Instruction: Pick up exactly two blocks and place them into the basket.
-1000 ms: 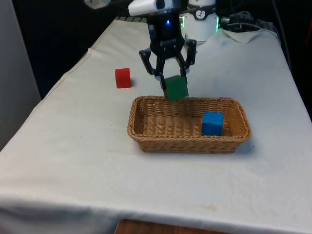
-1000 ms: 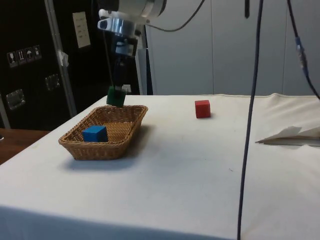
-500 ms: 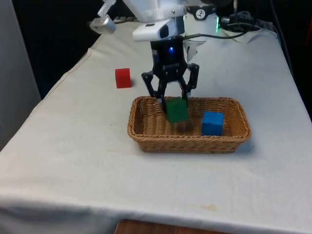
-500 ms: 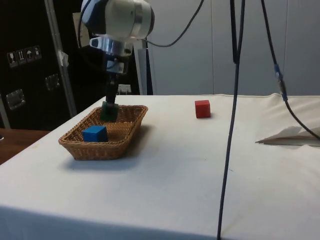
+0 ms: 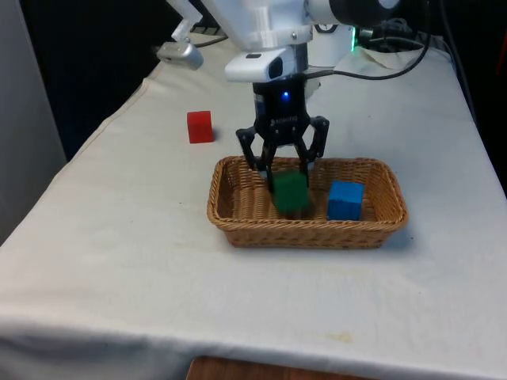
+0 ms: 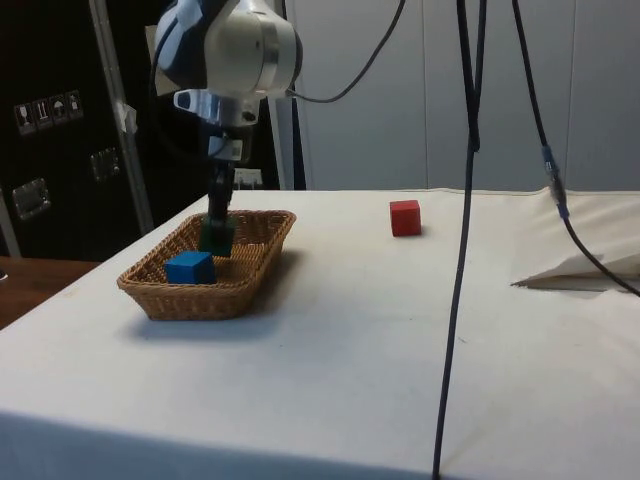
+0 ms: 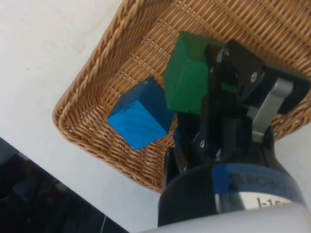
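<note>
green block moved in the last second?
Yes. Held in the hand, the green block has dropped from above the basket's far rim to down inside it, beside the blue block.

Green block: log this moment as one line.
gripper: shut on green block | low inside basket | blue block: in basket | red block: on table

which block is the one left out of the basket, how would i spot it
Find the wicker basket on the white cloth. The red block stands alone on the cloth beyond the basket's corner, toward the front view's left. The green block and blue block are inside the basket.
</note>
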Robot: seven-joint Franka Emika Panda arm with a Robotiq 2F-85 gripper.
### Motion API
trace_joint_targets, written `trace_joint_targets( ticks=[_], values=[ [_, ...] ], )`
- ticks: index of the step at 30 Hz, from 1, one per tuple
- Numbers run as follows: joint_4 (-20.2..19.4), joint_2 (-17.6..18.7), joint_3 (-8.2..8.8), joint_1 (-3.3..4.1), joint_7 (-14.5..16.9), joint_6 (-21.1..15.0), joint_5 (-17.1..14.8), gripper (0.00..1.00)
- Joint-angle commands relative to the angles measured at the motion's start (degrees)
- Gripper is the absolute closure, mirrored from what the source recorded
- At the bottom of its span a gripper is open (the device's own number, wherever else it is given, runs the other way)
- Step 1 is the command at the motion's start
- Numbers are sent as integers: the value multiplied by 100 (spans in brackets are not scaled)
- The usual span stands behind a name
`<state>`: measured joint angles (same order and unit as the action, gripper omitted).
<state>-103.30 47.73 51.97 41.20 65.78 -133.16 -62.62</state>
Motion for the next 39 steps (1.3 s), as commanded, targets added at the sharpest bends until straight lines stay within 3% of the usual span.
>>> trace_joint_targets(
  ticks=[1, 8, 9, 10, 15, 17, 18, 20, 28, 30, 38, 39],
  values=[
    [23, 52, 0, 23, -46, -63, -6, 100],
    [34, 92, 17, 52, -86, -74, 17, 100],
    [29, 69, 0, 29, -40, -40, 0, 100],
    [29, 97, 23, 63, -92, -80, 23, 100],
    [11, 109, 34, 92, -126, -126, 46, 100],
    [23, 74, 0, 52, -69, -86, 11, 100],
    [11, 103, 34, 86, -126, -132, 40, 100],
    [11, 103, 34, 86, -126, -126, 40, 100],
    [40, 103, 11, 29, -92, -97, 11, 99],
    [46, 103, 6, 17, -86, -92, 11, 85],
    [57, 103, 0, -6, -74, -80, 0, 5],
    [57, 103, 0, -6, -74, -80, 0, 1]
  ],
)
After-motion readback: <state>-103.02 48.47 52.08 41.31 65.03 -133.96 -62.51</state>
